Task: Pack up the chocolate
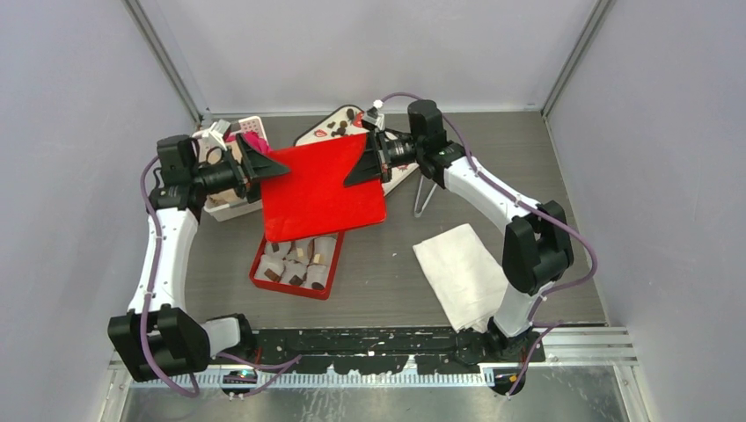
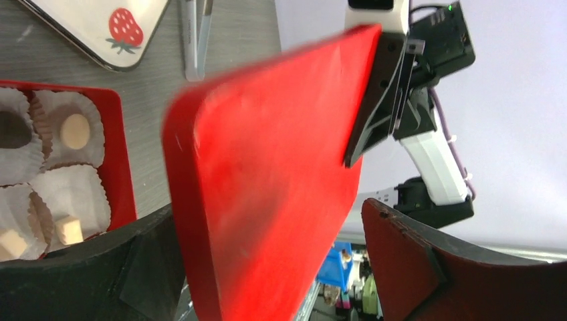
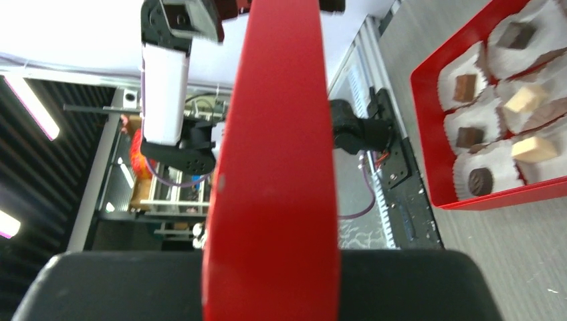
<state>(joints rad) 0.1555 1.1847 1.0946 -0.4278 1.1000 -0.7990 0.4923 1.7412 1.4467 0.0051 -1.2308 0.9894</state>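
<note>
A red lid (image 1: 321, 189) hangs tilted above the red box (image 1: 262, 280), which holds white paper cups with chocolate (image 1: 299, 257) in them. My right gripper (image 1: 356, 171) is shut on the lid's right edge; in the right wrist view the lid (image 3: 274, 167) stands edge-on between my right gripper (image 3: 271, 281) jaws. My left gripper (image 1: 273, 167) is open around the lid's left edge. In the left wrist view a gap shows between the lid (image 2: 267, 187) and one jaw of my left gripper (image 2: 281, 267). Dark chocolate (image 3: 466, 87) and pale chocolate (image 3: 525, 100) sit in the box (image 3: 468, 200).
A white tray printed with strawberries (image 1: 339, 123) lies behind the lid with a few dark pieces on it. Metal tongs (image 1: 425, 198) rest beside it. A white cloth (image 1: 462, 272) lies at the front right. A white basket (image 1: 224, 209) stands at the left.
</note>
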